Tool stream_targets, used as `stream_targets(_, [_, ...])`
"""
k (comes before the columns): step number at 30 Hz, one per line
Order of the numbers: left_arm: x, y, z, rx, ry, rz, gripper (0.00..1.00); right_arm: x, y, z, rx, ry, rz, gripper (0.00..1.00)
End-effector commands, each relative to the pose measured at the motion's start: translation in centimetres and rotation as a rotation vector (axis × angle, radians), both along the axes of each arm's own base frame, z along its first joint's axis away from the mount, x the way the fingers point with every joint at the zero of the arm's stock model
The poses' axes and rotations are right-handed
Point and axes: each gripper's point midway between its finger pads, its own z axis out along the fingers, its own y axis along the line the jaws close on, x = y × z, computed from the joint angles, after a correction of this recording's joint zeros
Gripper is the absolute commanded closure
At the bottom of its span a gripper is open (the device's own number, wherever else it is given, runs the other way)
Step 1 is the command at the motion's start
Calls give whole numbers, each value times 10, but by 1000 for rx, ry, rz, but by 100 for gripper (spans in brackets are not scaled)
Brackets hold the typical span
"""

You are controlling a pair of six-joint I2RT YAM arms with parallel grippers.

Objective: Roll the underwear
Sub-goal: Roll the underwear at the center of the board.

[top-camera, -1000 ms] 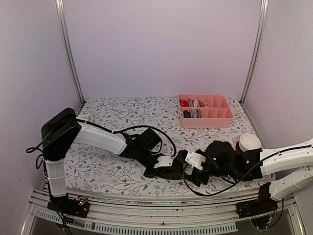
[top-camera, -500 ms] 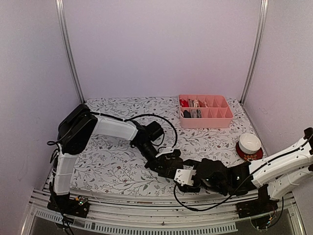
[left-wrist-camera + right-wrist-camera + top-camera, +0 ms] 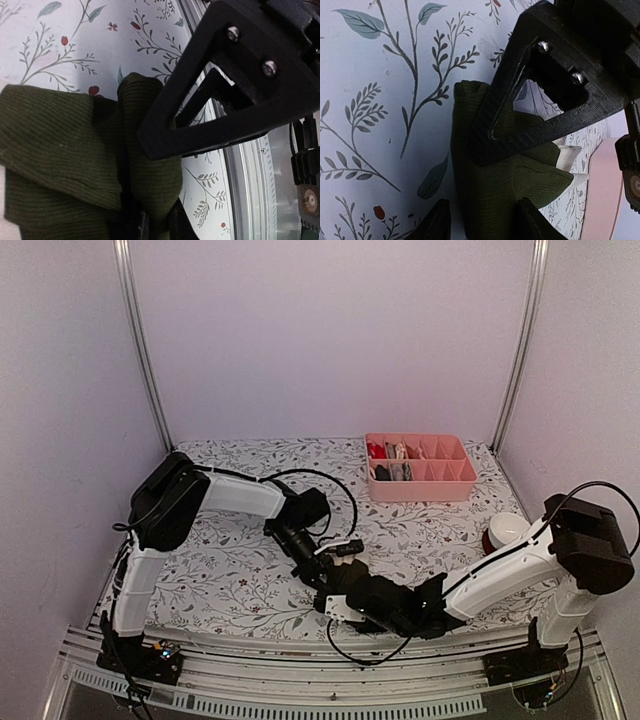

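The left arm (image 3: 235, 498) reaches from its base at the near left edge across the flowered tablecloth (image 3: 220, 580) to the near middle of the table. There the left gripper (image 3: 145, 190) is closed tight on the dark olive underwear (image 3: 65, 145), with a bunched fold of the ribbed cloth pinched between its fingers. In the left wrist view the garment lies folded flat on the tablecloth. Its long axis runs across that picture from the left edge to the fingers, and the ribs run the same way. In the top view the two wrists cover most of it, so which way it points on the table cannot be told. The right gripper (image 3: 477, 192) meets it from the near right side and straddles the cloth with its jaws partly apart. Whether they press on the cloth yet cannot be told. In the right wrist view the garment runs up and down the picture, its narrow end at the top. The right arm (image 3: 500, 570) rises from its base on the right and slopes down to the left. At the far right stands the pink divided tray (image 3: 455, 485), with small red, whitish and dark cloth pieces (image 3: 390, 462) in its left compartments. A white bowl (image 3: 508, 528) with red beneath it sits just behind the right forearm.
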Motion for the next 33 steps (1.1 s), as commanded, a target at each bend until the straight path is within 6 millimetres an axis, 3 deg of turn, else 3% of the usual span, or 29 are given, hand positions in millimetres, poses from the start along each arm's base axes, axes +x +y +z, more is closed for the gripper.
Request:
stream_targets(1, [1, 23, -29, 135, 18, 14, 100, 0, 1, -16, -46, 33, -6, 57])
stream_targets(7, [3, 24, -31, 140, 22, 22, 100, 2, 3, -31, -87, 39, -16, 59])
stream_targets(13, [4, 24, -34, 147, 18, 27, 100, 1, 5, -28, -76, 32, -13, 59])
stream_targets(20, [7, 25, -35, 150, -9, 30, 100, -6, 5, -33, -79, 67, 4, 95])
stream_targets(24, [10, 27, -31, 147, -41, 31, 78, -12, 7, -41, -78, 154, 14, 97])
stream_targets(29, [23, 28, -12, 108, -141, 58, 38, -15, 2, -51, -53, 325, -14, 97])
stream_targets(33, [33, 29, 12, 29, -232, 76, 20, -14, -3, -55, -37, 415, -43, 97])
